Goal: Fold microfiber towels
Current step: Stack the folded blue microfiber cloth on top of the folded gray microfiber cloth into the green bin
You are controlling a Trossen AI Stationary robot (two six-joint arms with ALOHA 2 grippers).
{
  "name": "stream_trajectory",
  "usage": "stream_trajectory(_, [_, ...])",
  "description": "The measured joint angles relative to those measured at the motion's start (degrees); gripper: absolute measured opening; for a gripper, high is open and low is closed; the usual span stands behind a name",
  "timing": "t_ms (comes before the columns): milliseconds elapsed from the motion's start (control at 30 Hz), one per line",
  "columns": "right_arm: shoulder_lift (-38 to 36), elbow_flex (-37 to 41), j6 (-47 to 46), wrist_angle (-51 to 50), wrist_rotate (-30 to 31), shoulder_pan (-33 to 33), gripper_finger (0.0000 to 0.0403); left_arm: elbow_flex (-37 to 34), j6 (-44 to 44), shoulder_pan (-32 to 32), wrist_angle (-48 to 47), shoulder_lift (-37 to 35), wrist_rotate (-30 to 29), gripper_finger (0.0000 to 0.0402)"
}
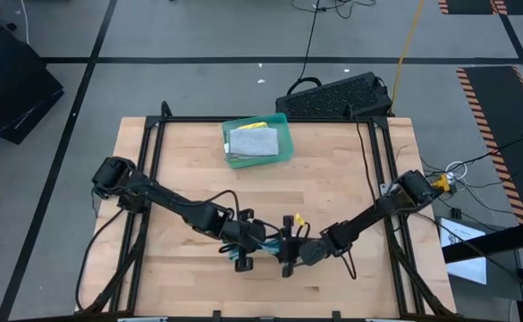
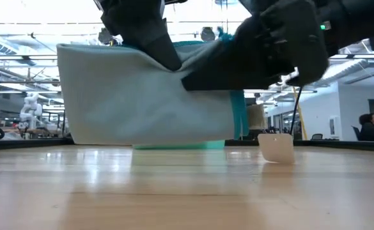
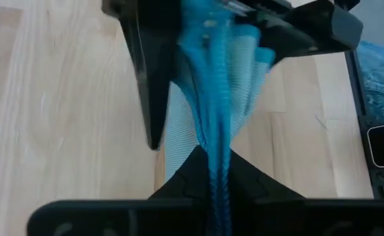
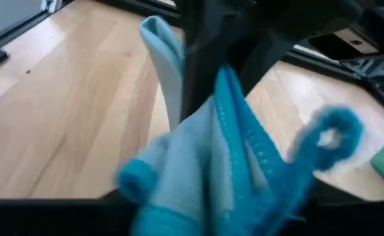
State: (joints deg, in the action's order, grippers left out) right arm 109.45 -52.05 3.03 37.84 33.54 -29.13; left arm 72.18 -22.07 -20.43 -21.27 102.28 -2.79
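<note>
A light blue microfiber towel hangs in front of the table's middle, between my two grippers. My left gripper slants down and is shut on its gathered top. My right gripper comes in nearly level from the table's right. Its fingers stand open on either side of the bunched cloth; I cannot tell whether they touch it. More folded towels lie in the teal tray at the back. My left gripper pinches a gathered bunch of the towel's upper edge between its two fingers, several layers together. The fingers come from above left and slant down. The towel hangs below them as a broad sheet, its lower edge close above the table.
The teal tray stands at the back middle, with a black case behind it off the table. A small pale tag stands on the table to the right. Bare wood lies to the left, right and near side of the grippers.
</note>
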Motion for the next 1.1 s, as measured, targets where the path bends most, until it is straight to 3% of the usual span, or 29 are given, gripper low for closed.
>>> stream_trajectory(133, [0.00,0.00,-2.31,0.45,-4.36,1.46,0.0048,0.00,0.40,0.00,-0.09,0.00,-0.07,0.0032])
stream_trajectory(200, [0.00,0.00,-3.24,0.51,-6.85,2.20,0.0015,0.00,0.52,-0.12,-0.17,0.00,-1.05,0.0034])
stream_trajectory(333, [0.00,0.00,-8.16,0.54,-8.34,3.93,0.0017,0.00,-1.98,-0.88,-1.47,0.00,-3.31,0.0076])
stream_trajectory(533, [0.00,0.00,-12.79,0.20,-11.26,6.16,0.0008,0.00,-4.93,-2.99,-6.13,0.00,-13.42,0.0215])
stream_trajectory(733, [-2.19,0.00,-16.35,-4.15,-14.03,8.73,0.0008,1.73,-8.68,-4.16,-13.24,0.00,-14.73,0.0325])
stream_trajectory(900, [-6.61,0.02,-17.40,-10.19,-17.57,12.12,0.0008,4.41,-15.48,-5.73,-28.84,-2.06,-19.83,0.0344])
stream_trajectory(1100, [-13.72,0.00,-17.24,-16.56,-22.13,19.46,0.0008,0.66,-24.92,-8.90,-39.62,-11.31,-36.65,0.0305])
